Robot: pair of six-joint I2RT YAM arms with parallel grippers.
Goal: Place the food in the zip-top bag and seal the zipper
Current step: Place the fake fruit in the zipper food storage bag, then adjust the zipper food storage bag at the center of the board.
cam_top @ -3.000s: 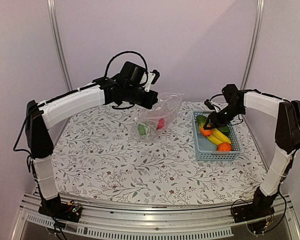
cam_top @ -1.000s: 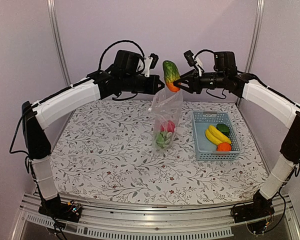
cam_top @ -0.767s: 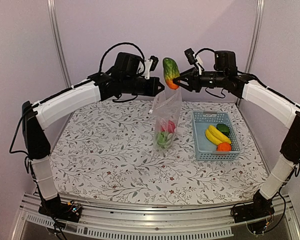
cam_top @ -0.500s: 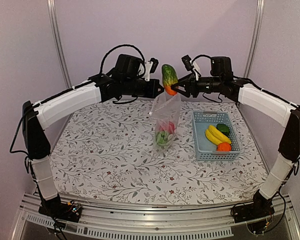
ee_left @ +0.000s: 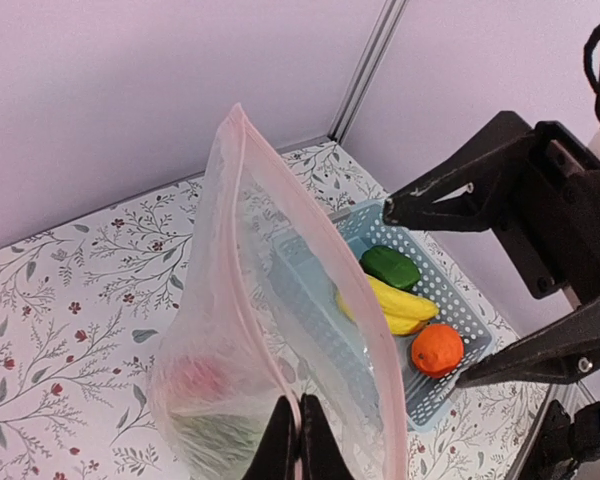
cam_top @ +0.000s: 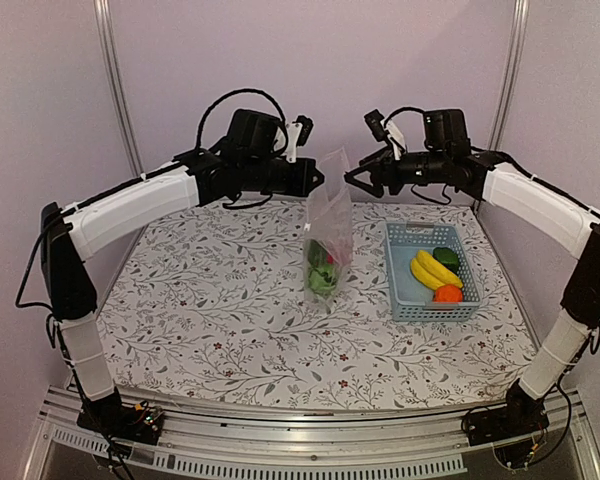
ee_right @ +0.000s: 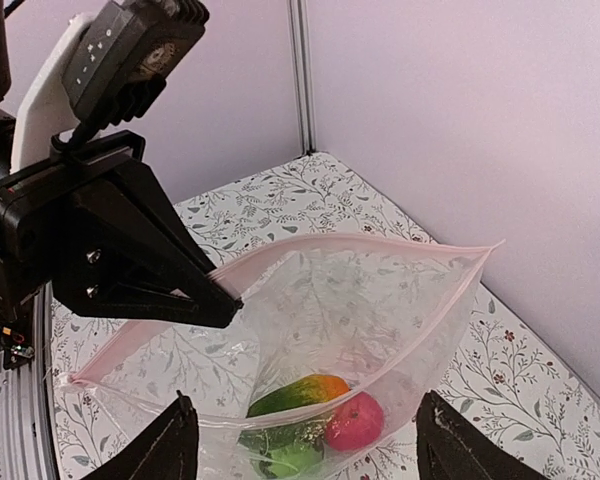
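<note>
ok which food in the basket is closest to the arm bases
The orange, at the basket's near end; the bananas and dark green piece lie farther back.

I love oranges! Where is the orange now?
In the top view, the orange sits in the blue basket on the right of the table, next to the yellow bananas.

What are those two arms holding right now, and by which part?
The left arm's fingers pinch the clear zip-top bag by its mouth edge, so it hangs. The right arm's fingers are open, holding nothing.

Open zip-top bag (cam_top: pixel 330 215), food (ee_right: pixel 302 394) inside
</note>
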